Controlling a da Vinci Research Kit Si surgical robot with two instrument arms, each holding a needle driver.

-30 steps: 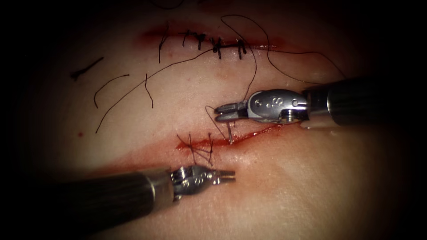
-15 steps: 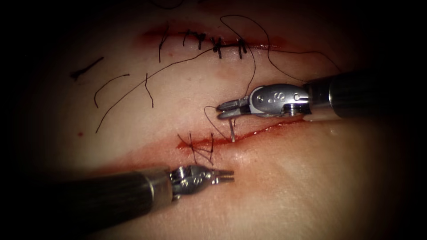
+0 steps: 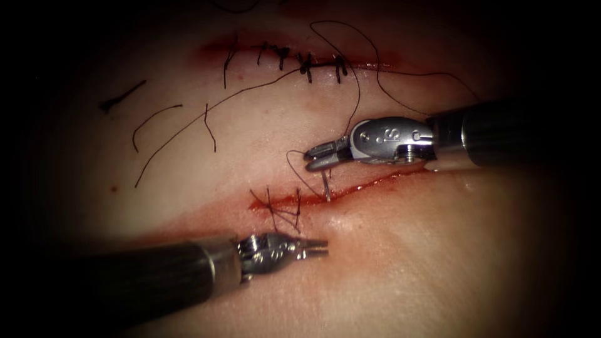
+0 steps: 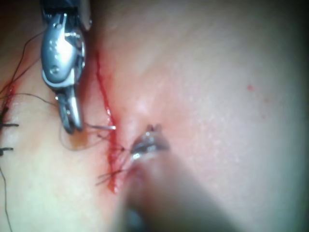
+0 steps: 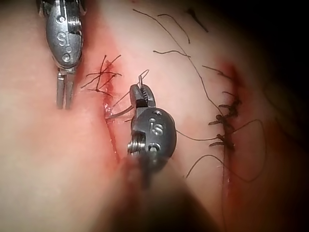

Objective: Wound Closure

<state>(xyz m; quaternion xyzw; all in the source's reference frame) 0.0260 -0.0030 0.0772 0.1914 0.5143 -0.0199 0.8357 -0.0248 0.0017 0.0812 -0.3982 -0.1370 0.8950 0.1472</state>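
Steel-grey and nearest you, your left arm's needle driver [image 3: 313,248] lies at about seven o'clock from the red open cut [image 3: 350,188], its jaws slightly apart on nothing, tip pointing toward three o'clock. Just beyond it sit dark crossed stitches [image 3: 278,209] on the cut. Next, the thin curved silver needle [image 3: 324,186] stands nearly upright, its long axis running twelve to six, its lower end at the cut's edge. Your right arm's needle driver [image 3: 320,156] clamps the needle's upper end and is the farther tool. Black thread [image 3: 357,100] trails toward twelve o'clock, to the far sutured cut [image 3: 307,62]. Its housing reads "S".
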